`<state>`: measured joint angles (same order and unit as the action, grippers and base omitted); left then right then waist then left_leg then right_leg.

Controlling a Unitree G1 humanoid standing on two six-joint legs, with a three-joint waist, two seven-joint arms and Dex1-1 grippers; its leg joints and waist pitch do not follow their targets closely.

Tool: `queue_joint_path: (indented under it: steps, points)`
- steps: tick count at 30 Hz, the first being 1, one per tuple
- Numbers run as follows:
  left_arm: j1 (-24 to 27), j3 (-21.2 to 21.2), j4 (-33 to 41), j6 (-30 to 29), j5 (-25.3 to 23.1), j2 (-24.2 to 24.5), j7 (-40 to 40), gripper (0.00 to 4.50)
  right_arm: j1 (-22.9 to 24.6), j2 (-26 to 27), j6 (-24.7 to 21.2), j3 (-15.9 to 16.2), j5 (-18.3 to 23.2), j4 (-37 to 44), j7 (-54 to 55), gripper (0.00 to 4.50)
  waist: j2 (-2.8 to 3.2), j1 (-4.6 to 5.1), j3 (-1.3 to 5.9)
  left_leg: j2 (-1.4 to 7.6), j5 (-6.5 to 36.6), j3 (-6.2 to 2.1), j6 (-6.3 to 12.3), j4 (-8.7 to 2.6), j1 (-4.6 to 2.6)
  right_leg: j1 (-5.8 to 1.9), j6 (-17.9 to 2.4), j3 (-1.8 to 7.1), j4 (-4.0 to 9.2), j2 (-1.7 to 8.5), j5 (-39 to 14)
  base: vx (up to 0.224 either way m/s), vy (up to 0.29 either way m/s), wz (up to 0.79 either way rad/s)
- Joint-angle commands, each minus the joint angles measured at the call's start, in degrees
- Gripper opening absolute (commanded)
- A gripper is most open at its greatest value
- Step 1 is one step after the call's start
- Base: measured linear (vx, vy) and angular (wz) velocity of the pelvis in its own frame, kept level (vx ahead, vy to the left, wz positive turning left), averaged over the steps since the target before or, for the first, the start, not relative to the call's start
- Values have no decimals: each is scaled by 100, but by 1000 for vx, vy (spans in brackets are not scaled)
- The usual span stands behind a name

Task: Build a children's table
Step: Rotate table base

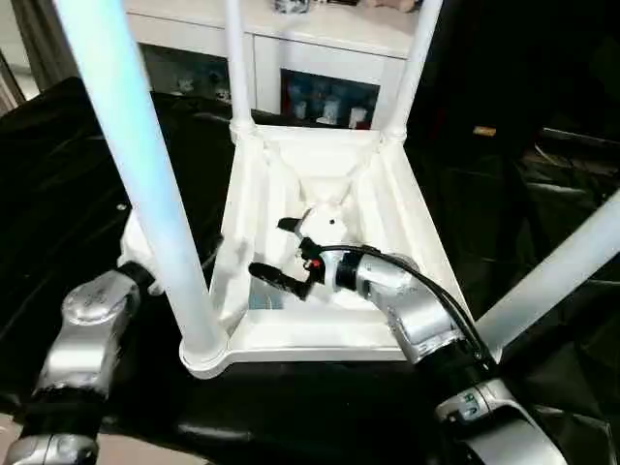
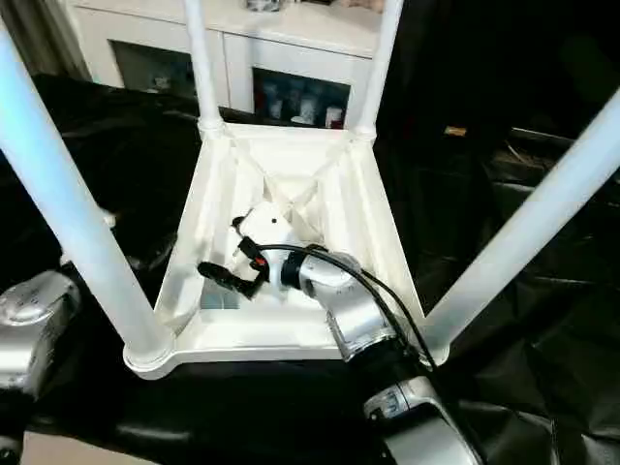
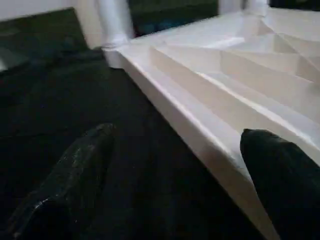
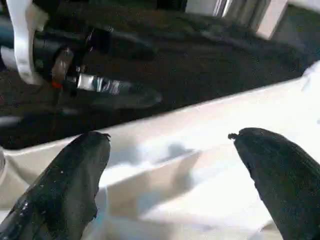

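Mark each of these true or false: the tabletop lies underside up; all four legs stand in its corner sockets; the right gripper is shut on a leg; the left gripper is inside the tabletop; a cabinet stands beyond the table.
1. The tabletop lies underside up. True.
2. All four legs are in the corner sockets. True: the near-left leg and three more rise from the corners.
3. The right gripper is shut on a leg. False: its fingers are open over the ribbed underside, holding nothing.
4. The left gripper is inside the tabletop. False: it is open outside the rim, over the black cloth.
5. A cabinet stands beyond the table. True.
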<state>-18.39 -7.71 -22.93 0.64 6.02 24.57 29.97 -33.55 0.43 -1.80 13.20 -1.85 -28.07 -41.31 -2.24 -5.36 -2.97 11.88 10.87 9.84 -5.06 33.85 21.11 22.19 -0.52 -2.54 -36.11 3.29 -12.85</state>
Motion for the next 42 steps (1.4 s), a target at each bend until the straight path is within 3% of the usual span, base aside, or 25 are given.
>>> queue_joint_path:
  steps: [1, 4, 6, 7, 9, 10, 14, 16, 18, 20, 22, 24, 26, 27, 29, 31, 32, 33, 35, 37, 38, 39, 40, 41, 42]
  points:
    - [-30, -259, 26, 51, 142, 77, -143, 449, 29, -51, 4, -266, 179, 176, 181, 450, 225, -4, 353, 159, 1039, -61, -235, -462, -131, -221, -1108, 248, 306, 418, 453, 0, 0, 0]
    - [97, -653, 67, -56, 500, 126, -78, 449, 51, -106, -57, -465, 256, 352, 354, 450, 226, 6, 341, 148, 1254, -56, -324, -472, -139, -211, -1114, 255, 326, 410, 229, 0, 0, 0]
    - [532, -904, 465, -436, 1047, 295, 540, 449, 158, -210, -217, -678, 361, 678, 481, 450, 283, 4, 340, 141, 1261, -63, -359, -470, -138, -209, -1103, 257, 322, 410, 225, 0, 0, 0]
    - [702, -957, 636, -571, 1184, 356, 717, 449, 210, -247, -274, -760, 414, 791, 506, 450, 251, 4, 347, 152, 1140, -67, -347, -470, -112, -241, -1125, 260, 300, 417, 379, 0, 0, 0]
    - [1116, -1043, 1040, -788, 1428, 493, 999, 449, 372, -377, -378, -908, 436, 1054, 647, 450, 279, 14, 345, 142, 1066, -51, -313, -454, -126, -209, -1138, 251, 297, 375, 550, 0, 0, 0]
    - [1273, -1078, 1173, -795, 1449, 529, 1000, 449, 475, -433, -409, -940, 445, 1177, 670, 450, 346, 6, 336, 128, 1120, -48, -313, -456, -129, -202, -1144, 248, 303, 359, 515, 0, 0, 0]
    - [1559, -1245, 1597, -652, 1098, 291, 98, 449, 995, -497, -676, -949, 436, 1636, 845, 450, 341, -23, 291, 156, 1559, -50, -239, -485, -144, -200, -1081, 257, 391, 375, -28, 0, 0, 0]
    - [1614, -1180, 1878, -518, 872, 64, -342, 449, 1276, -406, -778, -945, 464, 1885, 999, 450, 324, -38, 257, 165, 1784, -58, -254, -503, -140, -181, -1064, 274, 437, 394, -597, 0, 0, 0]
    - [1686, -1048, 2290, -421, 768, -373, -752, 449, 1718, -313, -872, -820, 546, 2345, 1033, 450, 368, -49, 254, 180, 1777, -77, -259, -508, -129, -184, -979, 283, 452, 408, -717, 0, 0, 0]
    - [1729, -995, 2476, -384, 761, -574, -896, 449, 1912, -291, -932, -747, 591, 2558, 1031, 450, 341, -44, 257, 169, 1622, -76, -207, -503, -78, -214, -917, 287, 454, 398, -591, 0, 0, 0]
    - [2045, -811, 2949, -263, 1071, -931, -779, 449, 2340, -372, -920, -563, 683, 3060, 894, 450, 384, -51, 270, 177, 1518, -88, -192, -487, -69, -211, -885, 292, 442, 403, -469, 0, 0, 0]
    - [2238, -741, 3117, -222, 1207, -1018, -671, 449, 2495, -434, -896, -529, 711, 3252, 837, 450, 354, -29, 262, 157, 1607, -80, -163, -489, -50, -207, -805, 289, 471, 382, -599, 0, 0, 0]
    - [2708, -634, 3340, -191, 1321, -1055, -469, 449, 2723, -523, -860, -727, 752, 3438, 897, 450, 410, -9, 246, 145, 1697, -84, -169, -494, -42, -198, -785, 295, 484, 383, -777, 0, 0, 0]
    - [2906, -591, 3437, -247, 1353, -1041, -405, 449, 2801, -590, -871, -841, 756, 3468, 913, 450, 355, 19, 232, 148, 1782, -76, -144, -503, -41, -192, -719, 295, 519, 369, -968, 0, 0, 0]
    - [3106, -541, 3583, -205, 1109, -1090, -556, 449, 2968, -768, -994, -913, 723, 3579, 872, 450, 339, 14, 233, 149, 1781, -65, -103, -493, -64, -166, -663, 307, 544, 356, -1138, 0, 0, 0]
    - [3113, -548, 3593, -174, 1003, -1128, -657, 449, 3002, -800, -1036, -912, 705, 3613, 874, 450, 370, 3, 231, 149, 1797, -62, -98, -492, -80, -150, -637, 303, 562, 341, -1180, 0, 0, 0]
    - [3077, -556, 3570, -144, 909, -1192, -787, 449, 3016, -802, -1146, -930, 704, 3633, 907, 450, 279, 10, 228, 147, 1777, -52, -76, -490, -72, -157, -619, 303, 571, 340, -1208, 0, 0, 0]
    - [3052, -550, 3565, -134, 850, -1247, -887, 449, 3030, -803, -1235, -936, 710, 3663, 941, 450, 329, -10, 225, 144, 1709, -72, -76, -501, -56, -170, -592, 302, 555, 358, -1267, 0, 0, 0]
    - [3003, -452, 3598, -164, 767, -1369, -1037, 449, 3047, -790, -1307, -889, 757, 3679, 943, 450, 309, 5, 227, 151, 1682, -81, -84, -508, -51, -170, -552, 295, 555, 361, -1338, 0, 0, 0]
    - [3017, -343, 3657, -191, 723, -1445, -1088, 449, 3059, -780, -1316, -824, 777, 3684, 984, 450, 304, 17, 264, 138, 963, -68, 15, -440, 19, -141, -708, 289, 501, 329, -395, 0, 0, 0]
    - [3031, -302, 3679, -192, 706, -1464, -1098, 449, 3063, -775, -1320, -803, 776, 3687, 1005, 450, 299, 24, 303, 84, 210, -41, 225, -358, 76, -110, -895, 243, 443, 267, 573, 0, 0, 0]
    - [3055, -233, 3722, -192, 696, -1479, -1118, 449, 3062, -763, -1344, -784, 790, 3694, 1031, 450, 299, 25, 349, 50, -214, -24, 370, -292, 96, -87, -1005, 212, 392, 239, 1155, 0, 0, 0]
    - [3063, -193, 3738, -192, 692, -1490, -1134, 449, 3053, -751, -1364, -777, 797, 3695, 1047, 450, 239, 28, 471, -63, -1237, 7, 750, -123, 175, -42, -1215, 146, 267, 166, 2588, 0, 0, 0]
    - [3069, -177, 3749, -194, 691, -1495, -1141, 449, 3051, -749, -1376, -775, 803, 3699, 1054, 450, 255, 14, 510, -94, -1663, 8, 963, -70, 213, 28, -1293, 95, 234, 127, 3167, -52, 23, 1]
    - [3082, -154, 3770, -201, 689, -1503, -1153, 449, 3049, -749, -1397, -772, 814, 3711, 1064, 450, 281, 13, 615, -155, -2216, -1, 1365, 48, 292, 122, -1437, 11, 190, 72, 3915, -90, 31, 2]
